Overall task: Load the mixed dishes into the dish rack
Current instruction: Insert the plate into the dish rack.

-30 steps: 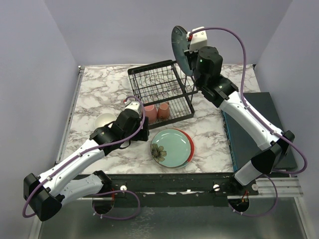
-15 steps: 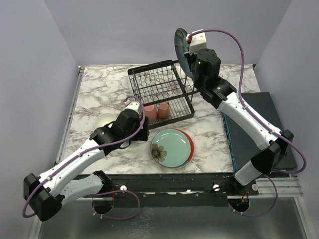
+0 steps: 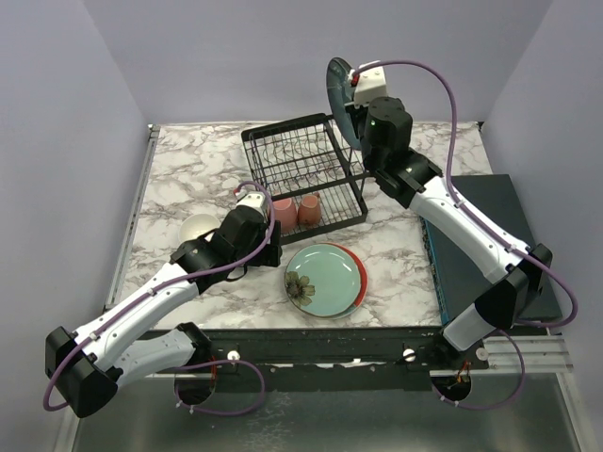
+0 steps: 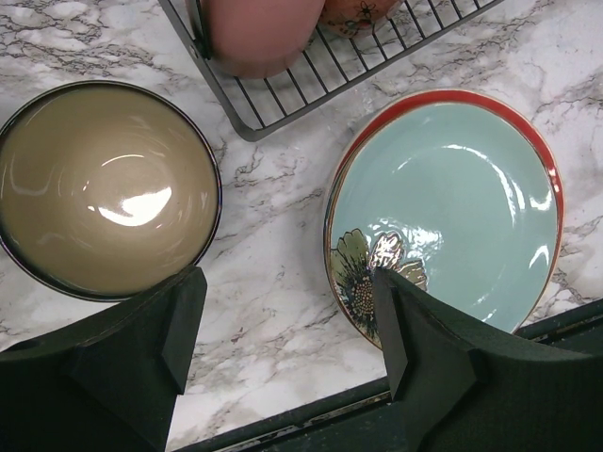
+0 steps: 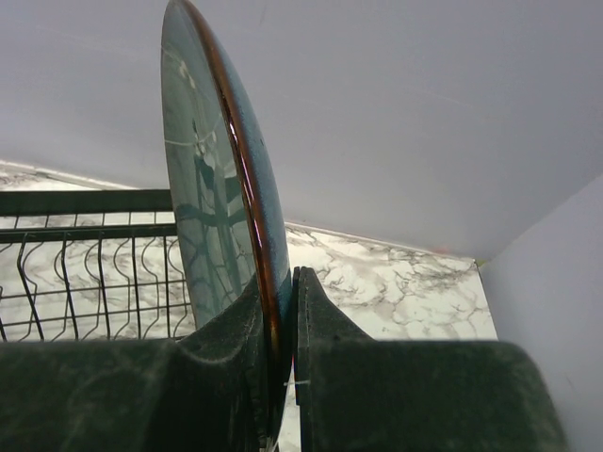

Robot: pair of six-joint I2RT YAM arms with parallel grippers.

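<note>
Aloft, right gripper (image 5: 281, 292) clamps teal plate (image 5: 209, 188) upright; left gripper (image 4: 287, 320) hovers agape

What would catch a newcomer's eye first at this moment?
The teal plate, clamped on edge in the right fingers, high over the rack's far right corner. Then the flowered plate stacked on a red plate in front of the rack, with the left fingers spread open over the table between that stack and a tan-lined bowl.
</note>
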